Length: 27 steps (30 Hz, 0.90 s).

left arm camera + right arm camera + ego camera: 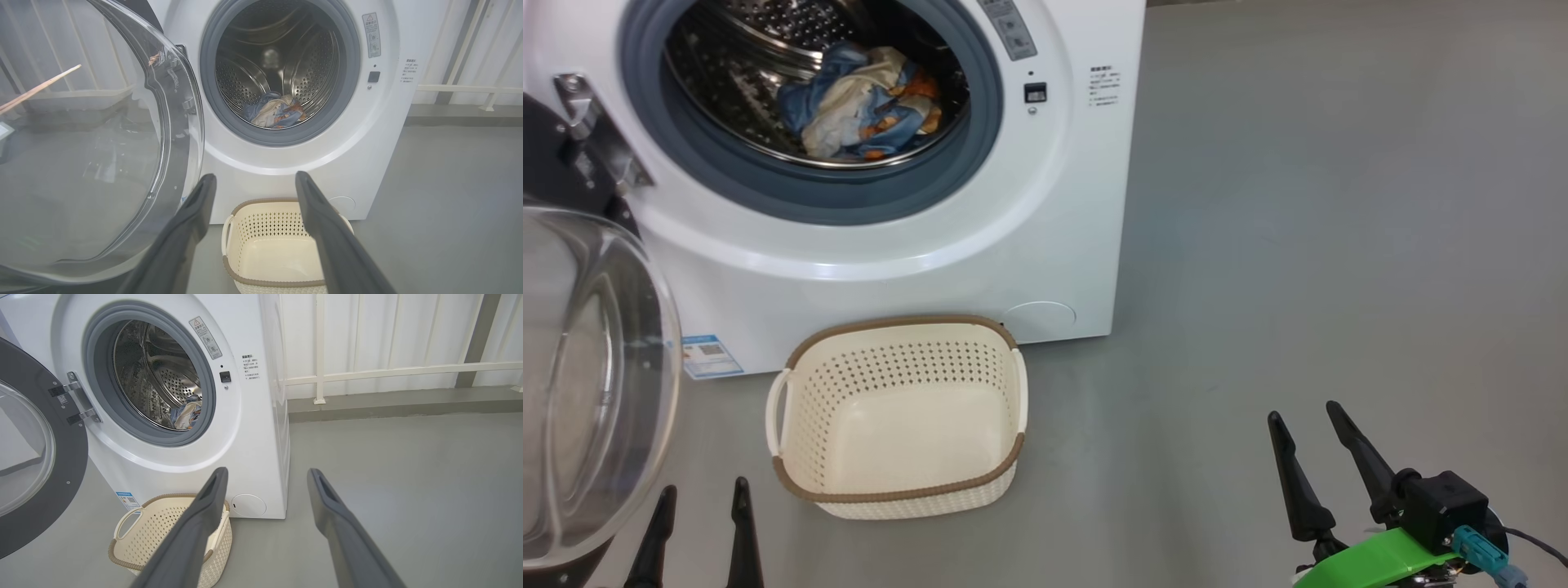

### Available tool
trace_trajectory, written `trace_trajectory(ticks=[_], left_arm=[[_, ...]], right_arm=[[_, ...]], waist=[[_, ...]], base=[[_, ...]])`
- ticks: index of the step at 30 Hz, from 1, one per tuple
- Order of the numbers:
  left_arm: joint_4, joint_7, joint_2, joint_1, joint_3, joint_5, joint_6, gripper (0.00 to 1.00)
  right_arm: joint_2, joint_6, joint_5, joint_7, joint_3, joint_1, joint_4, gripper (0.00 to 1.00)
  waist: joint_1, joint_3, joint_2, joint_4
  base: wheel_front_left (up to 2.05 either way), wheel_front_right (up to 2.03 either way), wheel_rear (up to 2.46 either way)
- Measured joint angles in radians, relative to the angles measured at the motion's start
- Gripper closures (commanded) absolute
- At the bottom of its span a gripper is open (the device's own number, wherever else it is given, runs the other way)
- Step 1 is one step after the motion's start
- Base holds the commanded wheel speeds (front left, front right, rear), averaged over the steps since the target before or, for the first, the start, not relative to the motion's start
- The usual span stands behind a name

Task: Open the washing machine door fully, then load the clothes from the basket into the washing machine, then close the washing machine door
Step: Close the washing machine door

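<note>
The washer stands with its door swung wide to the washer's left, hung on a steel hinge, the clear glass bowl bulging out over the grey floor. The clothes, a blue, cream and orange heap, lie at the bottom of the washer's drum, inside the grey-blue gasket. The basket sits on the floor right before the washer, below its opening, bare cream bottom showing. A blue sticker marks the washer's lower front. The left hand hangs in front of the washer just beside the door's glass, fingers spread and holding nothing. The right hand hangs off the washer's right, over open floor, likewise spread and holding nothing. A white railing runs behind the washer.
</note>
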State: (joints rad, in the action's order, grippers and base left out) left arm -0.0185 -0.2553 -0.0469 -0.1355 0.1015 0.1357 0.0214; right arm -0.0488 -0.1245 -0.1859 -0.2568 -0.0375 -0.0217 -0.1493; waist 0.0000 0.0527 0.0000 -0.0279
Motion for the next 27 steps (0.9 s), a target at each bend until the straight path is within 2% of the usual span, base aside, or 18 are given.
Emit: trace_trajectory(ticks=[11,27], left_arm=[[-0.002,0.0,0.001,-0.004,-0.008,0.0,-0.006,0.0],[-0.004,0.0,0.002,-0.028,-0.035,-0.003,-0.053,0.0]], right_arm=[[0.0,0.0,0.008,0.0,-0.001,0.002,0.002,0.0],[0.0,0.0,0.019,0.0,-0.002,0.003,0.002,0.0]], waist=[[0.0,-0.019,0.0,0.064],[0.0,-0.026,0.0,0.214]], base=[[0.0,0.0,0.0],[0.0,0.0,0.0]])
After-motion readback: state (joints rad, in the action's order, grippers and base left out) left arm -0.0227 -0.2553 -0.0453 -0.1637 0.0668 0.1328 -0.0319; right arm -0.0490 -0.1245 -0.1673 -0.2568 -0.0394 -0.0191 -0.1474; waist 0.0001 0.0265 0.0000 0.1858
